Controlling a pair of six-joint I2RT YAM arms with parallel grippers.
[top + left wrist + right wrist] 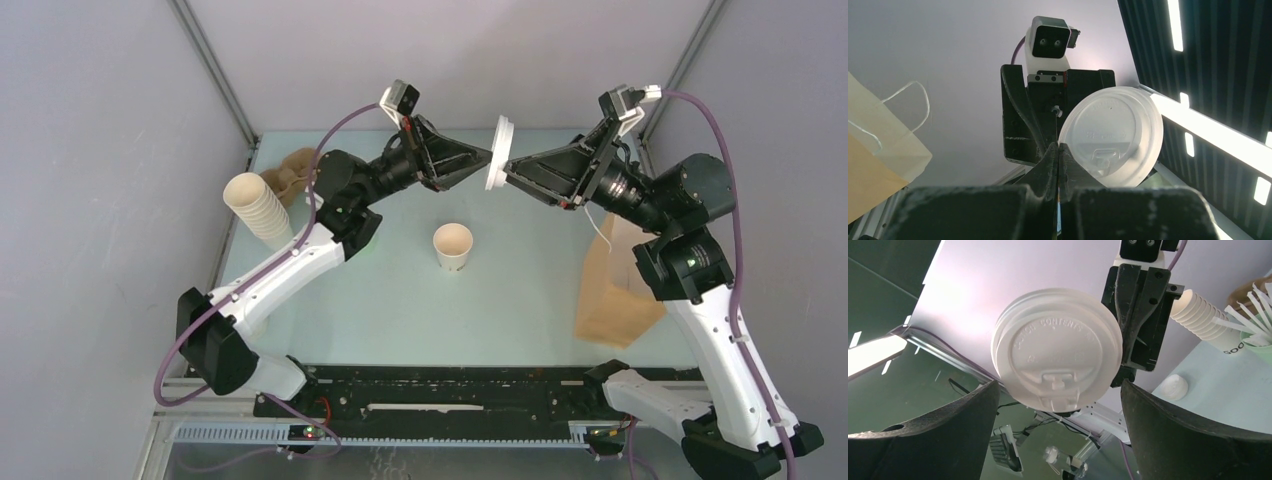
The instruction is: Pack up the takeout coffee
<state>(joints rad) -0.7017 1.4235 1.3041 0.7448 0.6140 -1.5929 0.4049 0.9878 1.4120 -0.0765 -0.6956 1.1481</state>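
Note:
The takeout coffee cup [452, 245], cream-white and uncovered, stands upright mid-table below both grippers. A round white lid [498, 152] hangs on edge in the air above it. My left gripper [488, 156] is shut on the lid's rim; in the left wrist view its fingers [1050, 162] meet at the edge of the lid [1113, 137]. From the right, my right gripper [512, 172] faces the lid with its jaws wide open. In the right wrist view the lid [1058, 347] fills the space ahead of my right gripper [1058, 386], touching neither finger.
A brown paper bag [615, 290] with white handles lies at the table's right. A tall stack of cream cups [258, 208] leans at the left, a brown carrier [295, 172] behind it. A green cup of white sticks [1255, 330] and a small white lid [1173, 387] sit nearby.

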